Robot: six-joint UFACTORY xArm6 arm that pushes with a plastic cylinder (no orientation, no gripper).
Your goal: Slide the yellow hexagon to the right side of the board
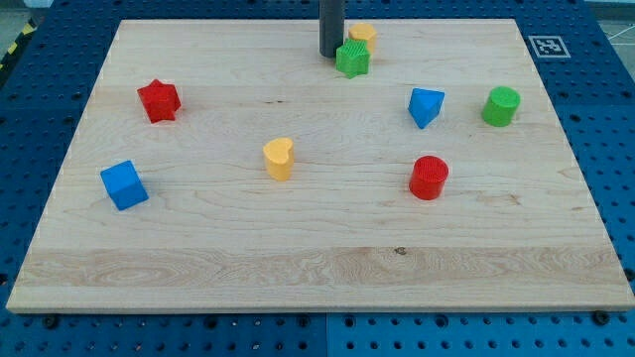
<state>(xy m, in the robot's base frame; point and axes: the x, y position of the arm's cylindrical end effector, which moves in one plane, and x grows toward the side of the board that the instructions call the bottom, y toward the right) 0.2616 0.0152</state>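
Note:
The yellow hexagon (362, 34) sits near the view's top edge of the wooden board (317, 268), a little right of centre. A green star (352, 59) touches its lower left side and partly hides it. My tip (330, 54) rests on the board just left of the green star and to the lower left of the yellow hexagon, close to both.
A red star (159, 100) and a blue cube (124, 184) lie at the view's left. A yellow heart (280, 158) is near the middle. A blue block (426, 106), a green cylinder (501, 106) and a red cylinder (429, 178) lie at the right.

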